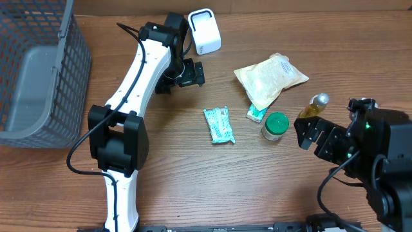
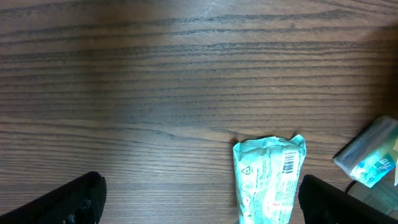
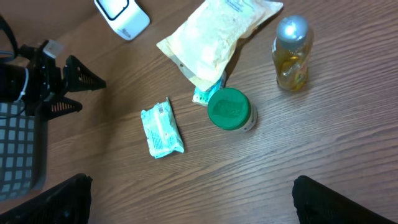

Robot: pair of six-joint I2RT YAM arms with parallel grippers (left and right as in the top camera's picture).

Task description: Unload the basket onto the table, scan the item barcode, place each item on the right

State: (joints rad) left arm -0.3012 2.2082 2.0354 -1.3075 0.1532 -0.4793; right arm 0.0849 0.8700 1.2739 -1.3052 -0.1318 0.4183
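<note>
While no brand name can be read from overhead, the teal snack packet (image 1: 219,124) lies flat mid-table, on its own, left of a green-lidded jar (image 1: 275,125). A white barcode scanner (image 1: 204,30) sits at the far edge. A yellowish pouch (image 1: 270,78) overlaps a small teal box (image 1: 256,114). A silver-capped bottle (image 1: 313,106) stands to the right and a grey mesh basket (image 1: 38,71) sits far left. The left gripper (image 1: 192,73) hovers between scanner and packet; the right gripper (image 1: 311,133) is beside the bottle.

Left wrist: the packet's crimped end and a black barcode (image 2: 288,163) face up; the red print below it is too small to read. Fingers (image 2: 68,202) are spread wide, holding nothing.

Right wrist: the packet is pale teal and crinkled, its lettering unreadable. Jaws are wide apart and empty.
</note>
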